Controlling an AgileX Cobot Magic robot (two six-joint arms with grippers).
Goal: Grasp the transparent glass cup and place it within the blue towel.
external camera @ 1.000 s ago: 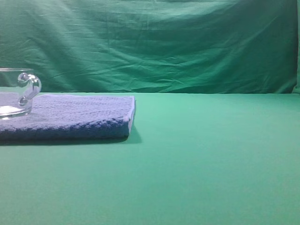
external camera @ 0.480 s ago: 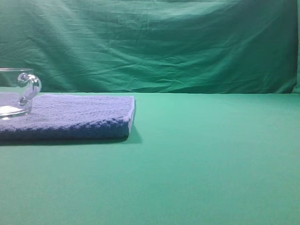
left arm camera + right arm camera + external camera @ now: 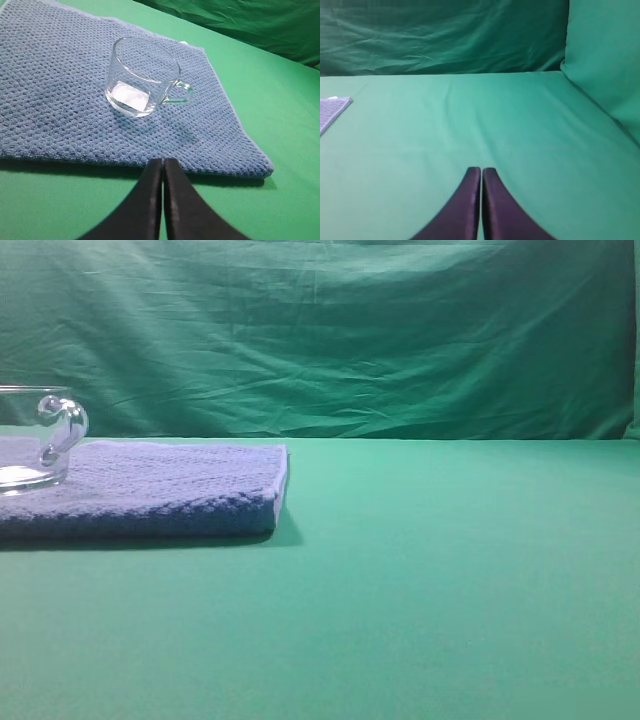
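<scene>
Glass cup point(image 3: 143, 77) upright on blue towel point(image 3: 60, 100), handle toward towel's right edge; left gripper point(image 3: 163, 167) clenched, empty, just off towel's near edge; right gripper point(image 3: 481, 175) clenched, empty, over green table point(image 3: 485, 120).

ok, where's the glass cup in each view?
Exterior high: glass cup at the far left edge, cut off by the frame, standing on the blue towel.
Left wrist: upper middle, upright on the towel, handle pointing right, beyond the shut left gripper.
Right wrist: not in it.
Shared landmark: the towel; its corner shows at that view's left edge.
</scene>
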